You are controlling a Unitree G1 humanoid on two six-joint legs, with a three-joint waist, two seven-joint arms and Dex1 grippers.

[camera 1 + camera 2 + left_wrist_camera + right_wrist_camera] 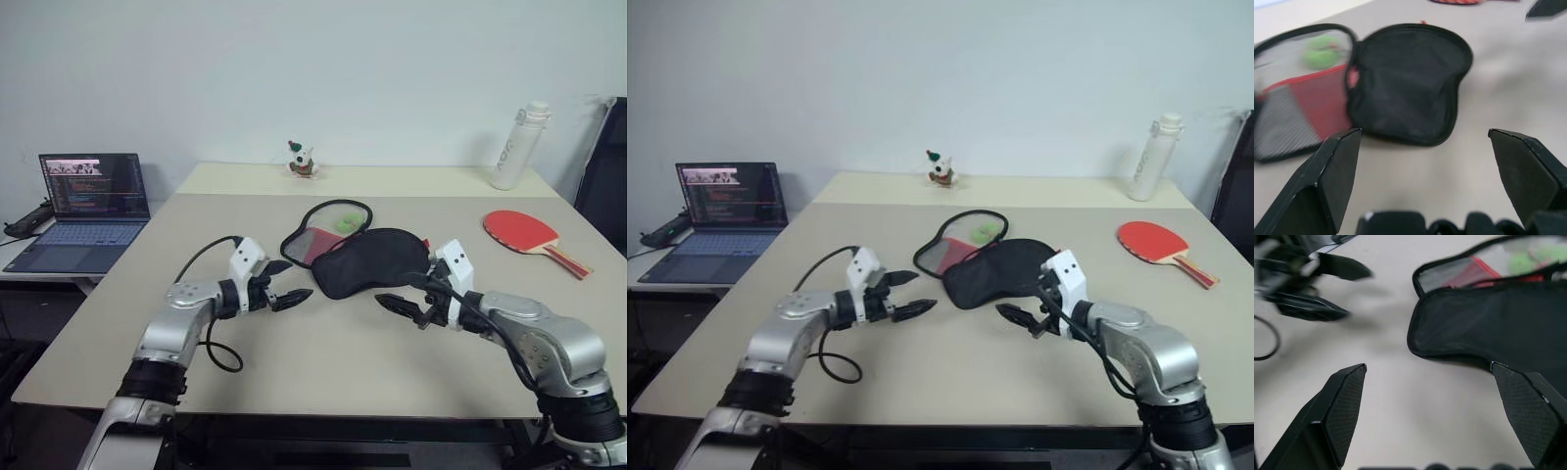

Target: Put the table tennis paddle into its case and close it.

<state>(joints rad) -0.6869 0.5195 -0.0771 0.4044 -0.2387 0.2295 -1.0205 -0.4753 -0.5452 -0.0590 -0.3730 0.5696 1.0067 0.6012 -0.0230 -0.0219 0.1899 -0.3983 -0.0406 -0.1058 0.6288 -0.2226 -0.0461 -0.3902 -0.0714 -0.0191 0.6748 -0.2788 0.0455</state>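
The case (367, 260) lies unzipped and spread open in the middle of the table, its black half toward me and its red, mesh-pocketed half (1300, 112) behind it with a green ball in the mesh. The table tennis paddle (523, 234), red face up with a wooden handle, rests at the far right of the table. My left gripper (282, 282) hovers open just left of the case, empty. Open and empty too, my right gripper (404, 297) hangs just right of the case's near edge.
A white bottle (517, 145) stands at the back right and a small toy figure (302, 161) at the back middle. An open laptop (88, 211) sits on a lower desk to the left. A black cable (217, 352) loops under my left arm.
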